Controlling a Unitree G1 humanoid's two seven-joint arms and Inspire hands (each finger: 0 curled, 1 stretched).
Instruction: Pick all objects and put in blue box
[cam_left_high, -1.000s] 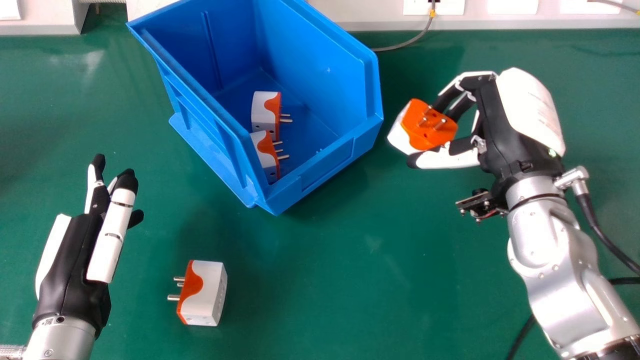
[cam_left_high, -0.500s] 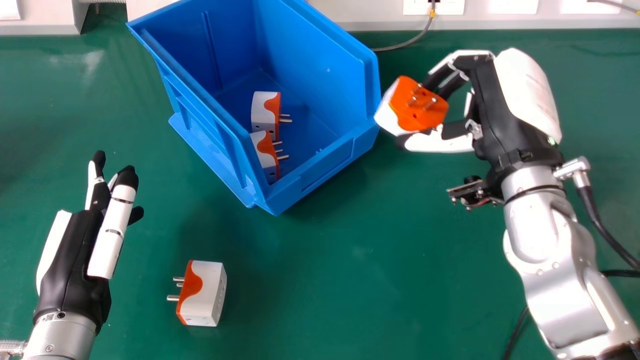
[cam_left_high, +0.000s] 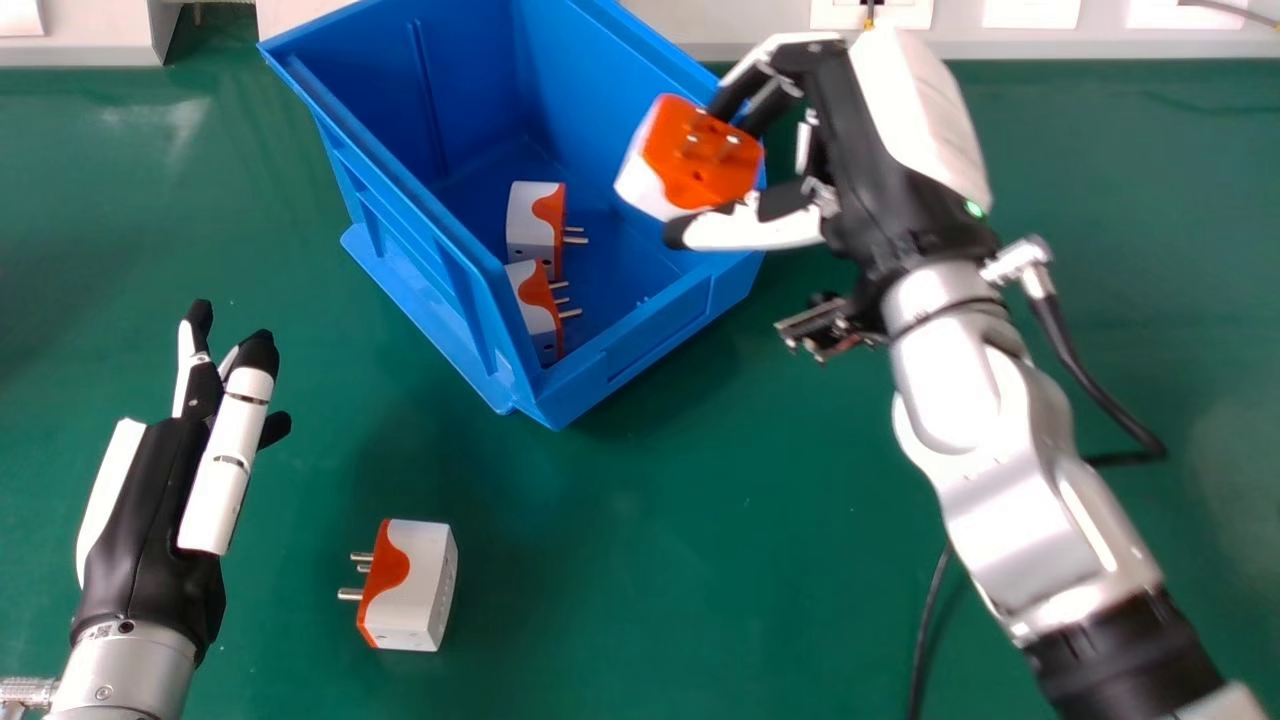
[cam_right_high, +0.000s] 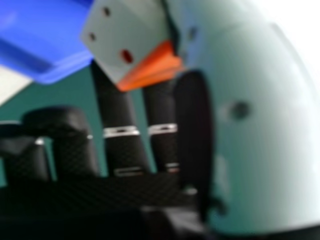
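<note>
Right hand, black and white (cam_left_high: 880, 160): fingers and thumb pinched round a boxy white-and-orange plug adapter (cam_left_high: 700, 180), metal pins facing the head camera. Head view sets the adapter against the near right part of the deep blue plastic box (cam_left_high: 655, 335); height above the rim, cannot tell.

Two similar white-and-orange adapters lie inside, one behind the other, by the box's left wall: upper one (cam_left_high: 528, 220), lower one (cam_left_high: 530, 300). Another white adapter with an orange pin face (cam_left_high: 418, 590) lies on the green tabletop (cam_left_high: 650, 580), in front of the box. Left hand (cam_left_high: 150, 500) at the view's left, fingers extended.

Risks, my reading. Main one: letting go too near the right wall. Adapter could catch the rim and tip outside; a little more travel inward should guard against that. Carried low, its corner or the thumb might knock the wall and shove the box. Grip looks to be near the fingertips, so a bump could twist the adapter loose. Dropped from high, it may bounce off the pair inside, pins snagging.
</note>
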